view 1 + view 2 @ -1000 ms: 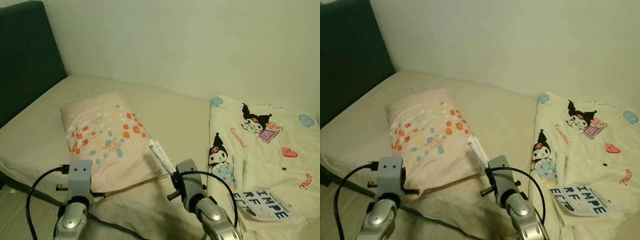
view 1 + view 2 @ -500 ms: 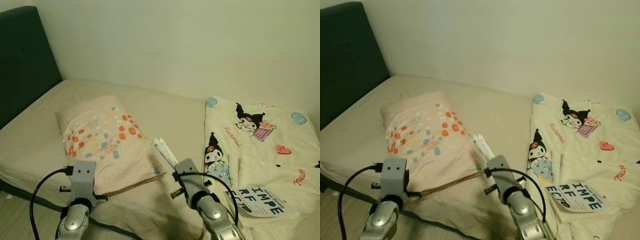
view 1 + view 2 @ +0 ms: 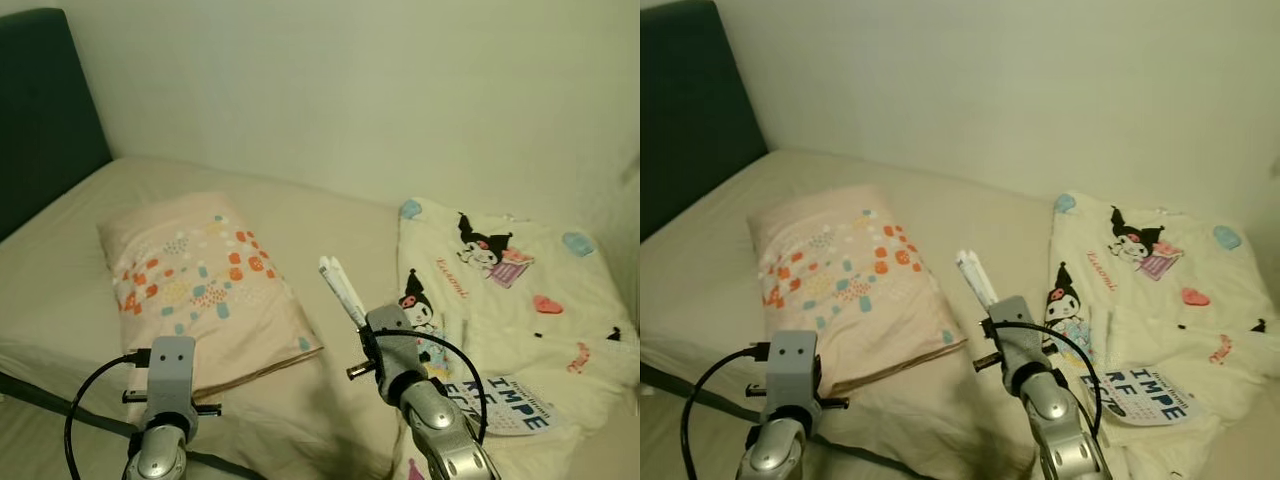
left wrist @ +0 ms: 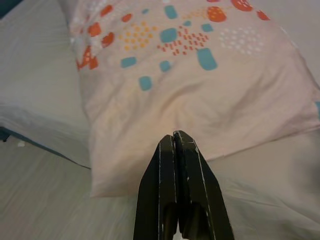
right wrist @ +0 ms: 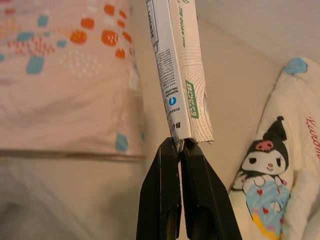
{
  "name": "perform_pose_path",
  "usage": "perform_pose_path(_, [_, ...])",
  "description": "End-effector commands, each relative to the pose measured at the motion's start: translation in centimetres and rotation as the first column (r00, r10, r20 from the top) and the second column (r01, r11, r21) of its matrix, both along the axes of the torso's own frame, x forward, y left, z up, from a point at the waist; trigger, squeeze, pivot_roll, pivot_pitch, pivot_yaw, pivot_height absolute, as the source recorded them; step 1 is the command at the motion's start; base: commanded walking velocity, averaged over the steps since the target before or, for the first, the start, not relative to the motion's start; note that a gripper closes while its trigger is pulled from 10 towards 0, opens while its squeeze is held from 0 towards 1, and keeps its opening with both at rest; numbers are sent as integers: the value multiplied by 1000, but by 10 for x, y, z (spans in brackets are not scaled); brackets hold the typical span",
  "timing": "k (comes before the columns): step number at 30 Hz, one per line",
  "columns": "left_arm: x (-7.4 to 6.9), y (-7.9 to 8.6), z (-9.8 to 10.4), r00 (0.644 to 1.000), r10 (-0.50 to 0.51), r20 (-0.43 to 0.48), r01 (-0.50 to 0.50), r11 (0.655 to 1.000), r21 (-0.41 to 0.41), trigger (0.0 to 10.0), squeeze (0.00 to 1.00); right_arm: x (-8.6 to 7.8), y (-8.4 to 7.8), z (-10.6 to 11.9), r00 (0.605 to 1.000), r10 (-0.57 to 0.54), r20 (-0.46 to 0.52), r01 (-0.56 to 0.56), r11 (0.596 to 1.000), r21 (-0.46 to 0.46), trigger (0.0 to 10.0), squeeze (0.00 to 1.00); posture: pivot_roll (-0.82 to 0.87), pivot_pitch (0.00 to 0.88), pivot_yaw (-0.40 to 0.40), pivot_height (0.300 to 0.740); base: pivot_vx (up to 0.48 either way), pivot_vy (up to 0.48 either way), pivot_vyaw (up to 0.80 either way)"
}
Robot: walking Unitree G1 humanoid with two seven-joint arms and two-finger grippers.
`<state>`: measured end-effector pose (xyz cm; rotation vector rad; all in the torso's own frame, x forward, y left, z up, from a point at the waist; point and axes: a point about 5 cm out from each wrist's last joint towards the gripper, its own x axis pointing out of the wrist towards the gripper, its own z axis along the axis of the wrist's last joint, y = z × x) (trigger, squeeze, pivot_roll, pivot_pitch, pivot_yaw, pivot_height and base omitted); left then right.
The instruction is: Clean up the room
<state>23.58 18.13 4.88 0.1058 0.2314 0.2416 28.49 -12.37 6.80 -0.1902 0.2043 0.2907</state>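
Note:
My right gripper point(image 5: 177, 143) is shut on the end of a white paper packet point(image 5: 175, 70) with green print, holding it up above the bed; in the left eye view the packet point(image 3: 342, 291) rises from the gripper between the pillow and the blanket. A pink pillow point(image 3: 200, 285) with orange and blue spots lies on the bed to the left. My left gripper point(image 4: 175, 137) is shut with nothing in it, hovering just short of the pillow's point(image 4: 200, 95) near edge.
A cream cartoon-print blanket point(image 3: 510, 290) lies crumpled on the bed's right side, with a printed magazine point(image 3: 510, 405) at its near edge. A dark headboard point(image 3: 45, 110) stands at the far left, a pale wall behind. Bare beige sheet point(image 3: 330, 220) lies between pillow and blanket.
The camera has swung to the right, so the scene sits further left. My right gripper has lifted the packet clear of the pillow's edge and carried it towards the blanket.

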Motion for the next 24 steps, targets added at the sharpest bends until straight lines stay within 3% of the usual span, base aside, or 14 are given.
perform_pose_path(1, [0, -2, 2, 1000, 1, 13, -1, 1000, 5, 10000, 0, 0, -4, -4, 999, -31, -37, 32, 999, 42, 10000, 0, -42, 65, -111, 740, 0, 0, 0])
perform_pose_path(4, [3, -4, 5, 1000, -9, 26, 9, 1000, 8, 10000, 0, -1, -5, -3, 999, -31, -43, 34, 997, 66, 10000, 0, -44, 69, -109, 740, 0, 0, 0])
perform_pose_path(7, [9, -5, 9, 999, -19, 42, 19, 1000, 0, 10000, 0, -2, -9, -2, 996, -58, -65, 68, 985, 159, 10000, 0, -47, 73, -94, 740, 0, 0, 0])
perform_pose_path(14, [14, -1, 16, 998, -19, 58, 19, 1000, 3, 10000, 0, 0, -7, 5, 998, -41, -55, 48, 989, 143, 10000, 0, -49, 92, -102, 740, 0, 0, 0])
perform_pose_path(15, [16, -1, 16, 998, -22, 58, 23, 1000, -18, 10000, 0, 2, -5, 7, 999, -25, -47, 31, 991, 129, 10000, 0, -69, 80, -69, 740, 0, 0, 0])
perform_pose_path(19, [18, -1, 14, 999, -24, 40, 26, 998, -51, 10000, 0, 4, -3, 9, 999, -19, -46, 24, 994, 110, 10000, 0, -86, 81, -65, 740, 0, 0, 0])
perform_pose_path(24, [24, -2, 18, 998, -49, 27, 51, 997, -54, 10000, 0, 6, 1, 12, 999, -1, -47, 8, 989, 149, 10000, 0, -62, 113, -66, 740, 0, 0, 0])
